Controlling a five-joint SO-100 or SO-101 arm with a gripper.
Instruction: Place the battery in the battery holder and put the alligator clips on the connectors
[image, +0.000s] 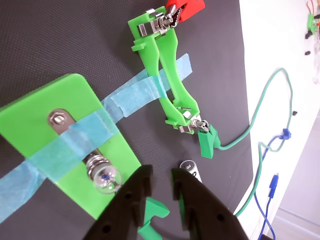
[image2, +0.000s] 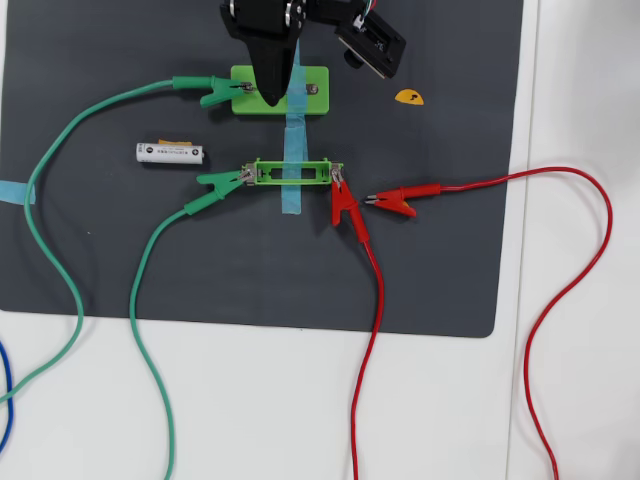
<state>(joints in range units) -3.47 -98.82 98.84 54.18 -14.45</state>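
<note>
Gripper (image: 160, 192) jaws parted, empty, above the bulb block (image2: 280, 90). Battery (image2: 170, 152) lies left of the taped, empty battery holder (image2: 293, 173).

battery holder (image2: 295, 173): empty, taped to the dark mat (image2: 450, 250) with a blue strip (image2: 292, 195)
battery (image2: 170, 153): lying flat on the mat, left of the holder, apart from it
clips on holder: green clip (image2: 222, 181) on the left tab, red clip (image2: 344, 208) on the right
loose red clip (image2: 392, 202): just right of the holder
bulb block (image2: 280, 91): green clip (image2: 218, 93) on its left end
arm (image2: 270, 40): over the block
</note>
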